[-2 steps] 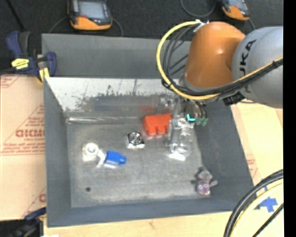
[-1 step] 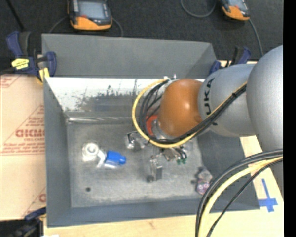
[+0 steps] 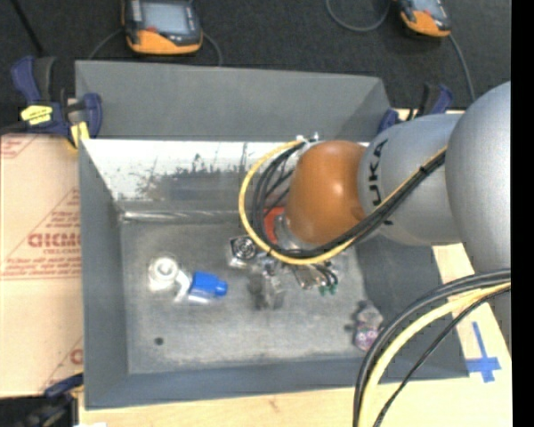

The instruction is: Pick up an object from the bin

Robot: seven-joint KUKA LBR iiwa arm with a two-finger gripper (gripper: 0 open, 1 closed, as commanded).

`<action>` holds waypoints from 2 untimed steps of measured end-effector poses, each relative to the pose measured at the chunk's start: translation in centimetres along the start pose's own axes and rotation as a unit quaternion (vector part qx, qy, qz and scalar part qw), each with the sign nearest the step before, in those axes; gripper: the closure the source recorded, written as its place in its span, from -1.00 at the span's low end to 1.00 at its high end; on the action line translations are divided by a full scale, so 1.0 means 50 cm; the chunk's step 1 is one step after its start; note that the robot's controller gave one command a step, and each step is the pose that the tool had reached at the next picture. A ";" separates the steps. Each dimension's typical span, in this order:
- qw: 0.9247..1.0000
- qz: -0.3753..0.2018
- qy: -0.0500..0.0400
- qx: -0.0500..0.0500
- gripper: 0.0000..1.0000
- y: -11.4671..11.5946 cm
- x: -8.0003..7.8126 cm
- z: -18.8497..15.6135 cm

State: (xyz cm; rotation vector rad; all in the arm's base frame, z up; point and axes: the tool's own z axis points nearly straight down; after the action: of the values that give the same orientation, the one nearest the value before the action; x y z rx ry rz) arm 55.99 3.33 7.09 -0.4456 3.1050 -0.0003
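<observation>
My gripper [image 3: 269,285] reaches down to the bin floor near the middle, just below the orange cover on the wrist. A small shiny silver thing [image 3: 242,250] lies close to its upper left. A small dark and green thing [image 3: 326,279] lies close on its right. To the left, a bright blue piece [image 3: 211,286] lies against a clear bit and a white round cap-like thing [image 3: 164,274]. I see nothing held in the gripper.
A small purple and grey thing [image 3: 367,326] lies near the bin's front right corner. A red thing [image 3: 272,226] shows partly under the wrist cover. The arm and its cables hang over the bin's right half.
</observation>
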 end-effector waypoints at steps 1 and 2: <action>1.000 -0.002 -0.003 0.002 1.00 -0.023 0.045 -0.298; 0.994 0.110 0.004 -0.001 1.00 0.038 0.112 -0.166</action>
State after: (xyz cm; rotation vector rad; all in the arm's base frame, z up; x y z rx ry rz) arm 50.02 3.59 15.38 -0.1009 3.1429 0.0011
